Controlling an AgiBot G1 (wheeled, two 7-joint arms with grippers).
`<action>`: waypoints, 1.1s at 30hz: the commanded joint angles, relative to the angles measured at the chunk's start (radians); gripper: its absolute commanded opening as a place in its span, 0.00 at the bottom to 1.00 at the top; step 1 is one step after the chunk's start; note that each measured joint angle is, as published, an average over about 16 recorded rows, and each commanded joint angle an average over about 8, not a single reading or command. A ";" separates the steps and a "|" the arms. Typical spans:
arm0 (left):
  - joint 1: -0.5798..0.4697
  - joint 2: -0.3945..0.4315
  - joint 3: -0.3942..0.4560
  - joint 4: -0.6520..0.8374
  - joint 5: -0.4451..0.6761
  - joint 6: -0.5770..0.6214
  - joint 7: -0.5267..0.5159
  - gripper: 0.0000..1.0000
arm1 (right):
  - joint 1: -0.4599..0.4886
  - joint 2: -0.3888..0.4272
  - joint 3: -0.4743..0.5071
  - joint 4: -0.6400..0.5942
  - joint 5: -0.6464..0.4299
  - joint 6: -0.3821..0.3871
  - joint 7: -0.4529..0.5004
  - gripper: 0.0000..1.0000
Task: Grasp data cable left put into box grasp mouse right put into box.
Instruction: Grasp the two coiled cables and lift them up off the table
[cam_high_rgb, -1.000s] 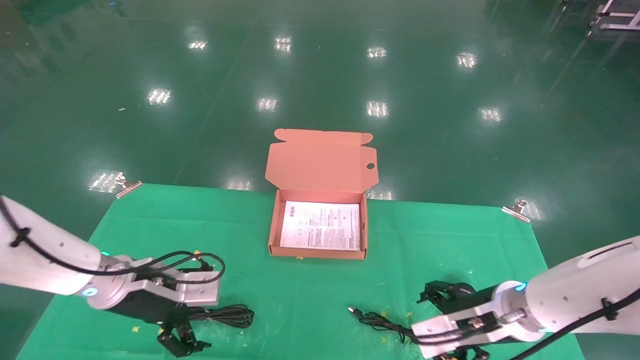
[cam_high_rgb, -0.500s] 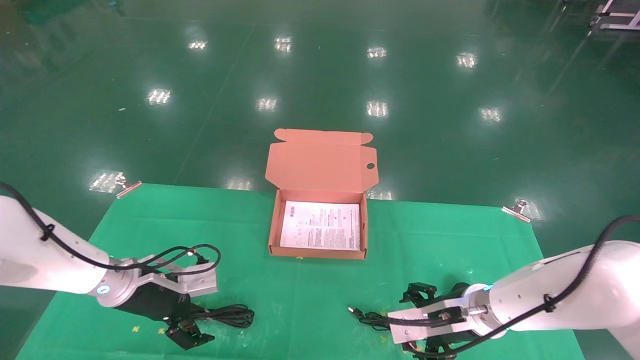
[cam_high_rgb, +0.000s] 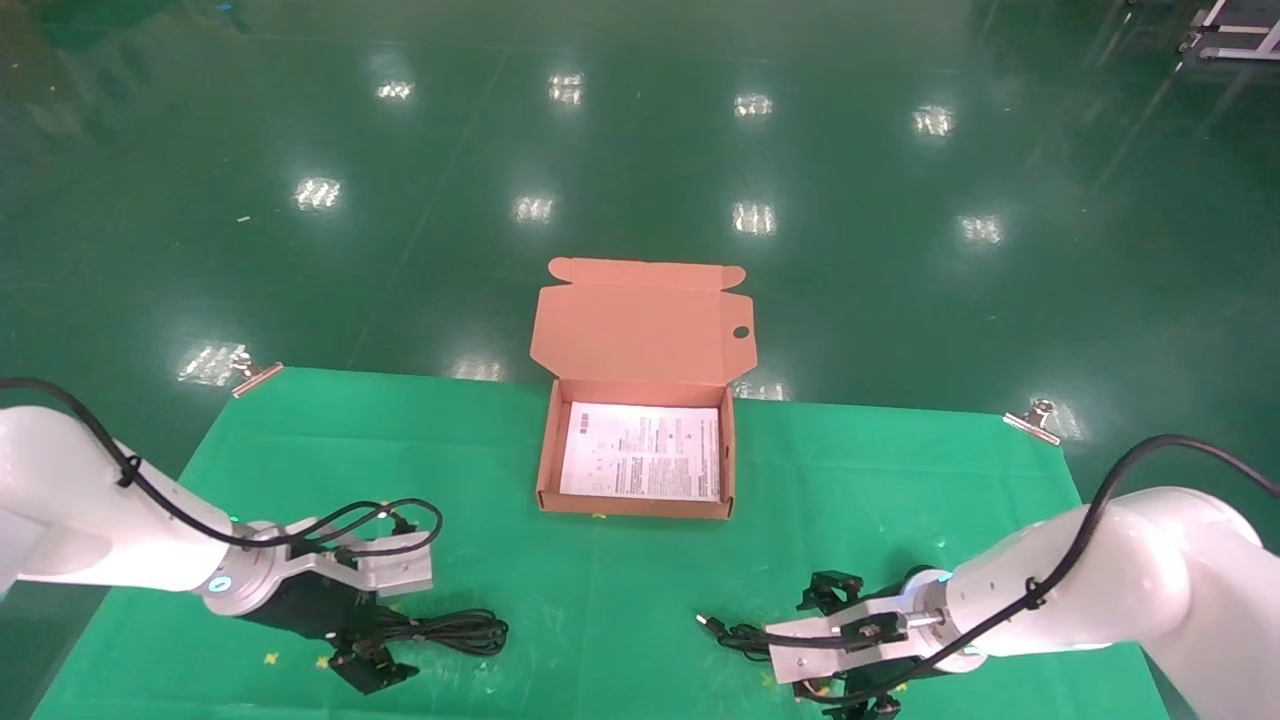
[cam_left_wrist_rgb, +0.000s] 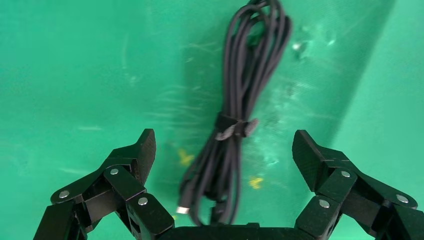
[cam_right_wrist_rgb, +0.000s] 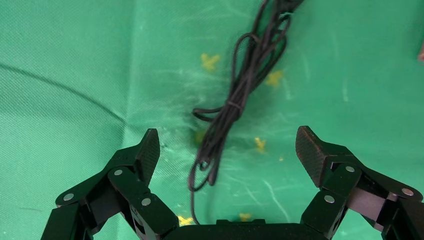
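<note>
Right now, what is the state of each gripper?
Left gripper: open, holding nothing, over the data cable.
Right gripper: open, holding nothing, over the mouse's cord.

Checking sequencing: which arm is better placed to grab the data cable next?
Left. Its pincer is open and straddles the data cable on the green cloth; the right pincer sits over the mouse's cord.

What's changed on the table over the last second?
Both arms came down toward the table. The left gripper, open, now straddles the data cable; the right gripper, open, moved left over the mouse cord. Nothing is grasped. The box and cables have not moved.
</note>
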 joint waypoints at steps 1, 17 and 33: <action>-0.002 0.007 0.001 0.023 0.003 -0.016 0.019 0.05 | 0.000 -0.009 -0.003 -0.020 -0.004 0.005 -0.007 0.12; -0.003 0.007 0.002 0.022 0.005 -0.019 0.020 0.00 | 0.001 -0.009 -0.003 -0.021 -0.001 0.006 -0.007 0.00; -0.002 0.005 0.001 0.014 0.001 -0.011 0.016 0.00 | 0.001 -0.007 -0.002 -0.015 -0.002 0.004 -0.004 0.00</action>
